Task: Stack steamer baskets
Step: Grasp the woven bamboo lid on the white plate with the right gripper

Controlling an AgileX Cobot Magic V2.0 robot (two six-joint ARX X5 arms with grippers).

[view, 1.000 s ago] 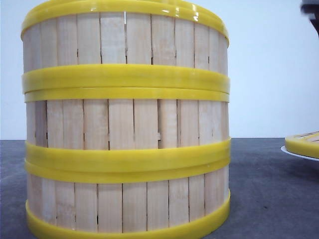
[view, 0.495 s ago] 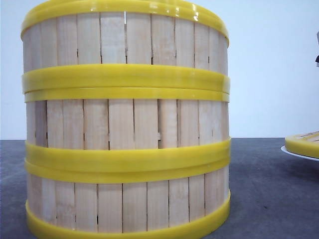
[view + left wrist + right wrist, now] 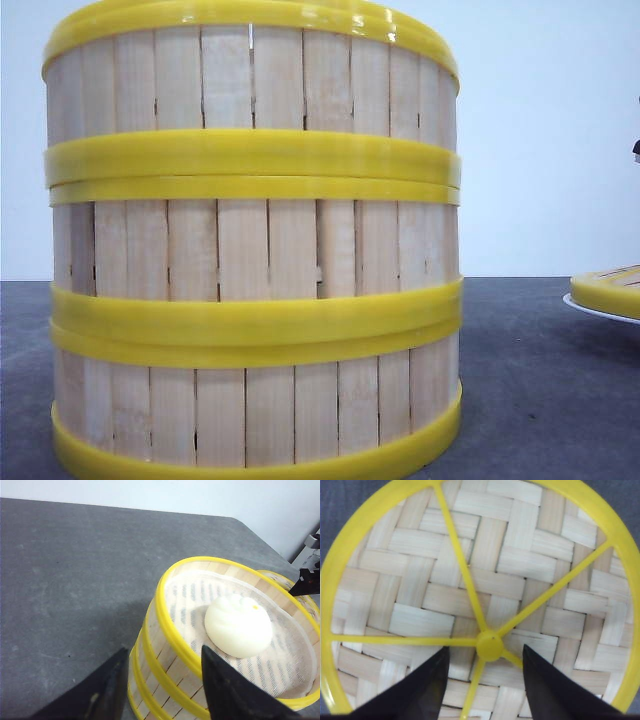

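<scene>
- The stack of three round steamer baskets (image 3: 255, 250) — pale bamboo-slat walls, glossy yellow rings — is being seen closest in the front view, standing upright on the dark grey table (image 3: 540, 380) and filling most of the picture.
- In the left wrist view the left gripper (image 3: 162, 687) is being held just above and beside the near rim of the top basket (image 3: 240, 630); its black fingers are spread with nothing between them, and the rim is lying under the gap.
- A white round steamed bun (image 3: 238, 626) is being carried on a pale liner inside that open top basket, so the stack is judged built but uncovered.
- Farther off to the right, a round woven bamboo lid with a yellow rim and yellow spokes (image 3: 480, 595) is being looked down on by the right gripper (image 3: 485, 672); the fingers are parted, empty, straddling the central yellow hub (image 3: 489, 646).
- The lid is being seen in the front view resting on a shallow white plate (image 3: 590, 308), well apart from the stack.
- The right arm is judged nearer to the lid — a descent onto the hub would be called for, with nothing in the way.
</scene>
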